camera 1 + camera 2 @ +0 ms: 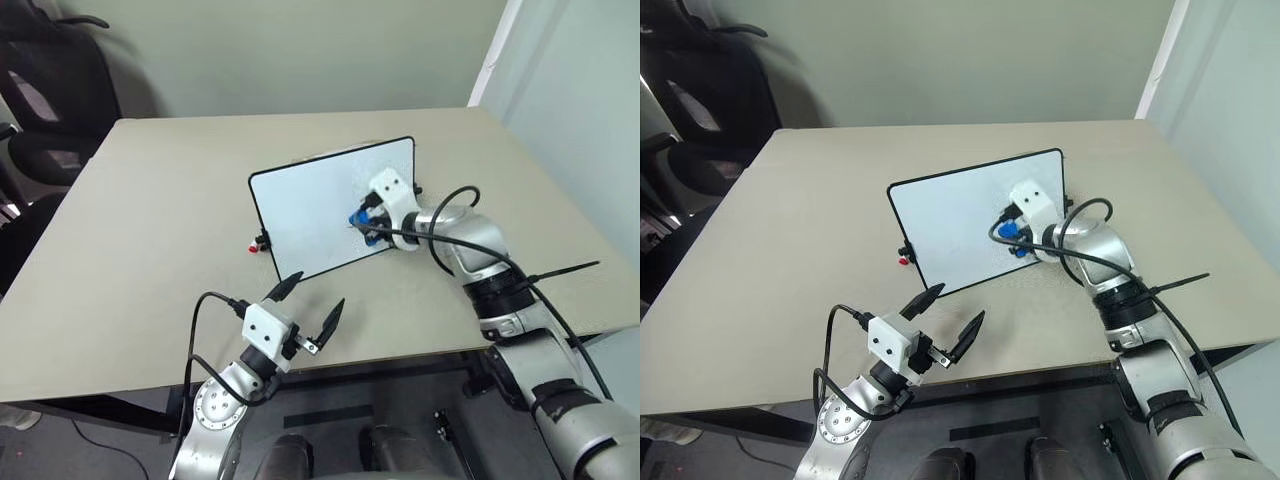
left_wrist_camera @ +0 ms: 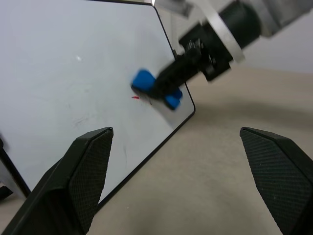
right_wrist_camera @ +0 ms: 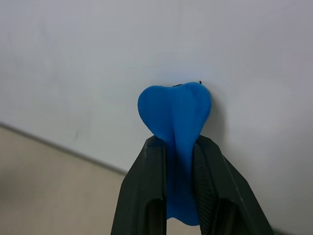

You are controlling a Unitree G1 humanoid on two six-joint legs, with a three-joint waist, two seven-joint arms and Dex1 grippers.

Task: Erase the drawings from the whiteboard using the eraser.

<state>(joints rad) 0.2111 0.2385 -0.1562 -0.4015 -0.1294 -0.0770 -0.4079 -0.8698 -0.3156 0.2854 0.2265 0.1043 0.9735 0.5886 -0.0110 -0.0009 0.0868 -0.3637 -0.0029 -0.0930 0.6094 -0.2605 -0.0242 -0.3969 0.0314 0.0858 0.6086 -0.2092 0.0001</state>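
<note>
- The beige rectangular tabletop [image 1: 150, 230] carries everything, with the board near its middle.
- The white rectangular whiteboard with thin black frame [image 1: 310, 205] stands propped up on it, leaning back, long axis running from the near left to the far right.
- The right gripper [image 1: 365, 224] reaches over the board's right part, its two black fingers clamped tight on the small bright blue eraser block [image 3: 176, 115], which is squeezed into a heart shape and pressed against the white surface.
- The left gripper [image 1: 310, 308] hovers near the table's front edge, fingers spread wide and holding nothing; it is farther from the marks than the right.
- The left wrist view shows the remaining drawings, a tiny red stroke [image 2: 135, 97], just beside the eraser; the head views hide this behind the right gripper.
- My judgement: a short wipe toward that stroke should clear it.
</note>
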